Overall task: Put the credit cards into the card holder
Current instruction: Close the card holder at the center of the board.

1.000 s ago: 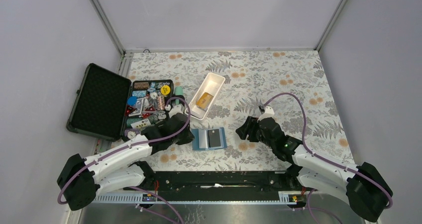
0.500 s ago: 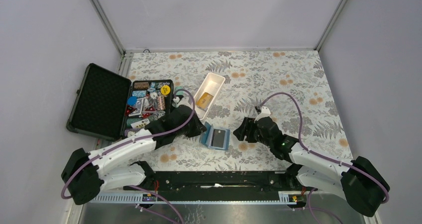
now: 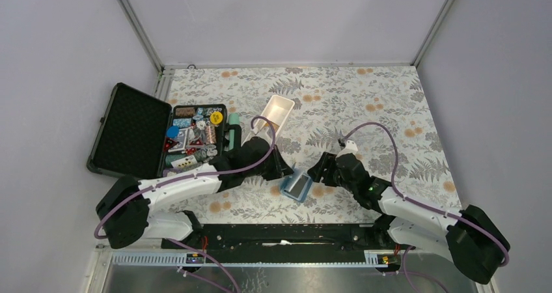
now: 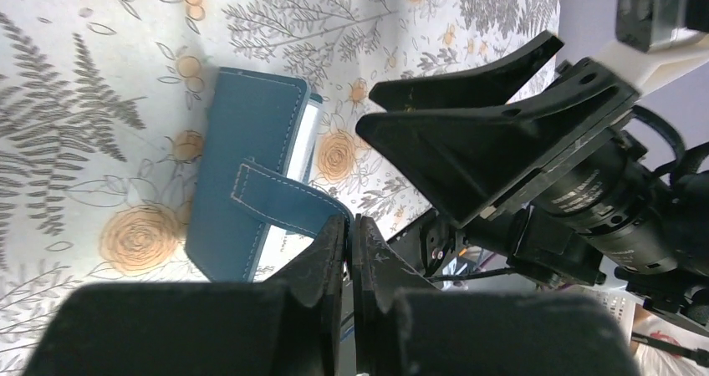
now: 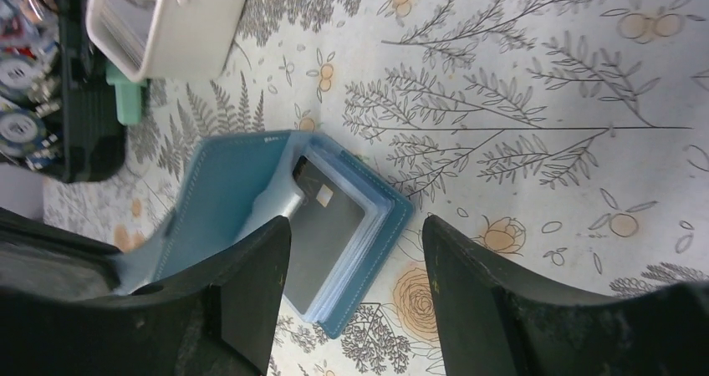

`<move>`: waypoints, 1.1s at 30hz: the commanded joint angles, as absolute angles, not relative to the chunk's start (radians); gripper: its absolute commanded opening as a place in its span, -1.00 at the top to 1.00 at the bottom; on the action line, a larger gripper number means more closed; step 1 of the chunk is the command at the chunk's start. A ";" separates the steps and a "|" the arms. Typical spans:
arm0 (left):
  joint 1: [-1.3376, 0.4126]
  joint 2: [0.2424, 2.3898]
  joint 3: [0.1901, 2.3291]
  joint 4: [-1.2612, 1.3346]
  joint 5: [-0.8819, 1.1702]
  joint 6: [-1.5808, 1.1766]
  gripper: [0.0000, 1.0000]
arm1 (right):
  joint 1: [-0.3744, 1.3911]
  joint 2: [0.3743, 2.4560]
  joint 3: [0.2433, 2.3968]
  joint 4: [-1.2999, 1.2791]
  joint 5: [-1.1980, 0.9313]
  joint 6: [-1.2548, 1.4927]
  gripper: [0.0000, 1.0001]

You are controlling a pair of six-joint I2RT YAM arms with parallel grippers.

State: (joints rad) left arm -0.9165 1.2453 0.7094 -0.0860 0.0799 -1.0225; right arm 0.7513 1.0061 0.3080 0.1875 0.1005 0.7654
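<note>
The teal-blue card holder (image 3: 298, 186) lies half open and skewed on the flowered cloth between the two arms. My left gripper (image 4: 351, 226) is shut on its snap tab (image 4: 280, 199) and holds the cover (image 4: 242, 154) up off the pages. A dark credit card (image 5: 322, 230) sits in the top clear page of the card holder (image 5: 221, 200). My right gripper (image 5: 355, 226) stands open just right of the holder and above its pages, touching nothing. In the top view the left gripper (image 3: 284, 171) and right gripper (image 3: 317, 171) flank the holder.
A long white tray (image 3: 281, 105) stands behind the left arm, its near end hidden. An open black case (image 3: 130, 133) with several colourful trinkets (image 3: 195, 137) sits at the far left. The black base rail (image 3: 280, 234) runs along the near edge.
My left gripper has swung right, pulling the card holder with it by the tab. The holder has slid right and turned, and now lies close under the right gripper, which has barely moved.
</note>
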 commanded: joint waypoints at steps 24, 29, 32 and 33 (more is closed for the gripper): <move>-1.045 1.570 0.783 0.195 0.293 -1.031 1.00 | 0.748 0.964 0.286 0.195 0.003 1.078 -0.40; -1.052 1.583 0.781 0.207 0.285 -1.028 1.00 | 0.747 1.024 0.296 0.191 -0.051 1.102 -0.32; -1.055 1.588 0.777 0.211 0.283 -1.019 1.00 | 0.749 1.047 0.294 0.187 -0.057 1.111 -0.32; -1.056 1.592 0.776 0.215 0.286 -1.017 1.00 | 0.748 1.060 0.289 0.203 -0.066 1.117 -0.31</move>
